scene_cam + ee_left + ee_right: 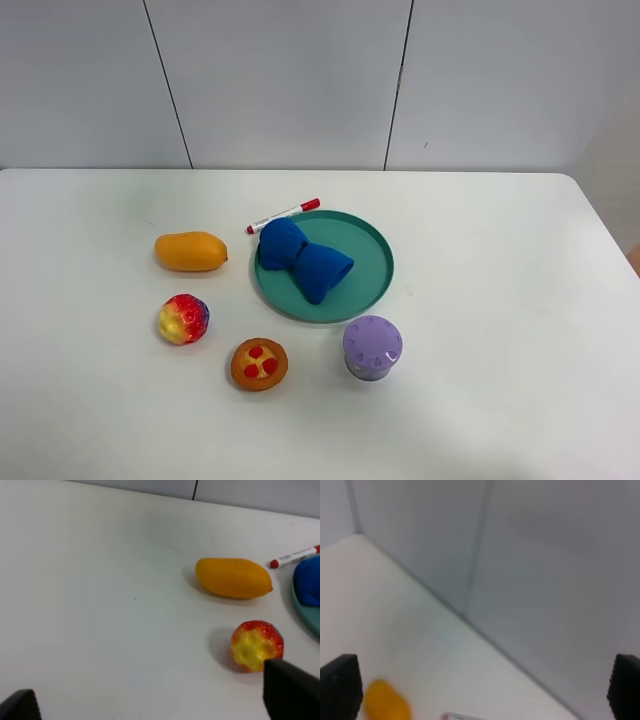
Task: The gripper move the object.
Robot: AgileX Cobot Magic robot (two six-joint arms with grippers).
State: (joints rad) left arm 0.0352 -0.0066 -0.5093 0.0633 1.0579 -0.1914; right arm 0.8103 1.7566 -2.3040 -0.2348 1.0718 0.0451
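One white worktop (500,300) carries everything. A teal plate (374,262) is set near its middle, and a crumpled blue cloth (300,258) is laid on the plate.

The object (190,251), a smooth orange-yellow mango-like fruit, is laid on its side on the bare worktop just left of the plate. It is kept apart from the rim, with its pointed end turned toward the plate.

The left hand (155,700) is held spread wide, and nothing is gripped between its two black fingertips (290,692). The object is found ahead of this hand and well apart from it. It lies beyond the ball fruit, toward the side of the fingertip that is seen partly in front of that ball.

The right hand (481,687) is likewise spread wide and empty, and is turned toward the grey wall. From its wrist camera the object is seen only as a blurred orange shape beside one fingertip; how far off it lies cannot be told.

A purple jar (372,347) is stood upright just beside the near rim of the plate. A round red-yellow-purple ball fruit (183,319) is placed near the object, on its camera side and not touching it. An orange tart (259,363) with red dots is set between the ball fruit and the jar. A red-capped marker (283,215) is laid at the far left rim of the plate; whether it touches the rim cannot be told.
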